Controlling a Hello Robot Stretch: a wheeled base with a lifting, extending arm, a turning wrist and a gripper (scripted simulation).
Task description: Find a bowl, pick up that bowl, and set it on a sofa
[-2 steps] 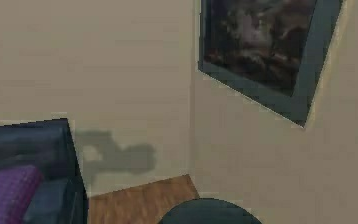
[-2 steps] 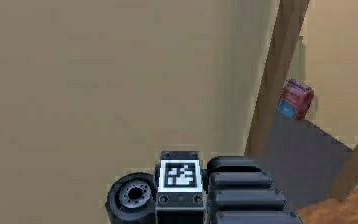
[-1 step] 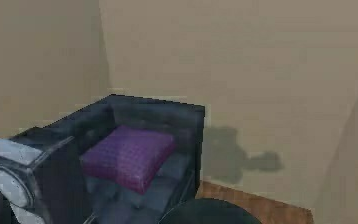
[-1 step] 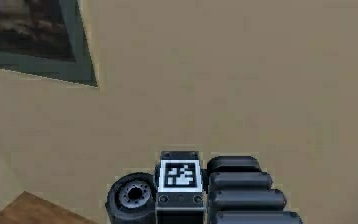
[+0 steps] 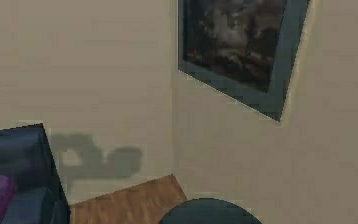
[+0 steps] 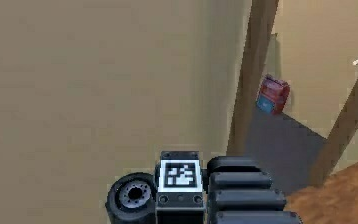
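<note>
At 6 o'clock of the arm side view the arm (image 6: 242,192) rises from the bottom edge with a white marker (image 6: 181,175) on it. The claw (image 6: 132,198) is a dark round body at 7 o'clock, before a beige wall (image 6: 87,90). I cannot make out its fingers, so I cannot tell how wide it stands or whether it holds anything. Where the bowl lies relative to the claw I cannot tell. At 2 o'clock, past a wooden door frame (image 6: 255,70), a small red and blue thing (image 6: 273,95) is well apart from the claw. At 8 o'clock of the forward view stands a dark blue seat (image 5: 22,170).
</note>
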